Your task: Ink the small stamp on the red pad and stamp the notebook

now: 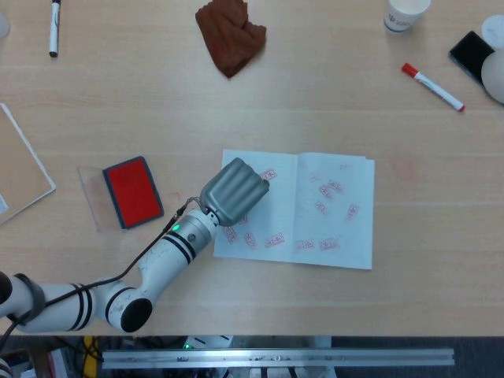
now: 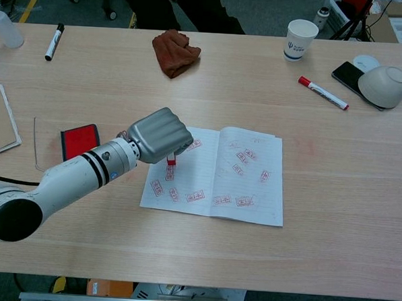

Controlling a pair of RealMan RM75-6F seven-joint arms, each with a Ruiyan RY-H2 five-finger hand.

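Observation:
My left hand (image 1: 231, 192) (image 2: 158, 136) hovers over the left page of the open notebook (image 1: 339, 228) (image 2: 249, 187), fingers curled round the small stamp (image 2: 170, 164). The stamp's red and white lower end pokes out under the hand and meets the page among several red prints. In the head view the hand hides the stamp. The red ink pad (image 1: 132, 191) (image 2: 78, 140) lies open to the left of the notebook, apart from the hand. My right hand is not seen in either view.
A brown cloth (image 1: 231, 33), a black marker (image 1: 54, 25), a red marker (image 1: 433, 87), a paper cup (image 1: 405, 14), a phone (image 1: 471, 53) and a bowl (image 2: 383, 86) lie along the far side. A flat board (image 1: 20, 169) sits at the left edge.

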